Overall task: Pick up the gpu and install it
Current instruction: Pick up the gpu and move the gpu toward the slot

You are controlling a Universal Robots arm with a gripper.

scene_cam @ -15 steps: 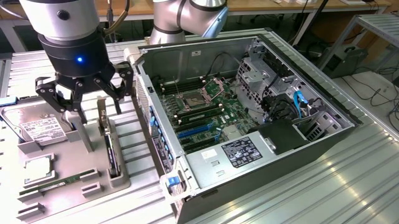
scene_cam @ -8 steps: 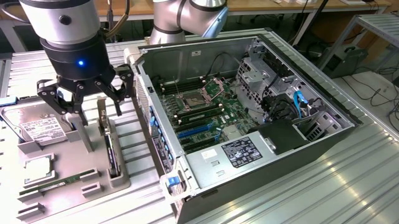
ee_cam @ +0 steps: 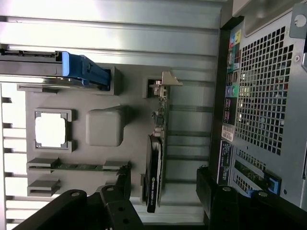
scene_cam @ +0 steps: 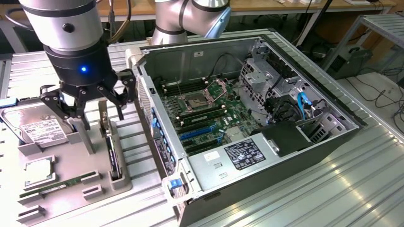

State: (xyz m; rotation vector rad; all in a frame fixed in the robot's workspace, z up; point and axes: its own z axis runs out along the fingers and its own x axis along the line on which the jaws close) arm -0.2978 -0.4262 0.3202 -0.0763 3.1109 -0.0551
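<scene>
**Centring over the card's thin edge before closing**

The gripper [scene_cam: 88,109] is hanging just above the grey parts tray [scene_cam: 66,158], its fingers spread wide and holding nothing. The gpu [ee_cam: 154,167] is standing on its long edge in a slot of that tray. In the wrist view it is sitting between the spread fingers, with its silver bracket [ee_cam: 165,82] at the end farther from them.

Judging from this, the step in hand is the approach to the grasp, and doing it well is mostly a matter of centring. The fingers should be straddling the thin card evenly and meeting cooler and board rather than the bracket. They should be descending straight so the card is not tipping in its slot. The raised grey block [ee_cam: 103,127] is standing near the card and may be limiting finger room on that side.

Farther along the tray, the RAM stick [scene_cam: 57,186], processor [scene_cam: 39,169] and hard drive [scene_cam: 39,128] are lying apart from the card. Beyond, to the exterior view's right, the open computer case [scene_cam: 328,161] is lying on its side, exposing its blue slots [scene_cam: 197,135].
</scene>
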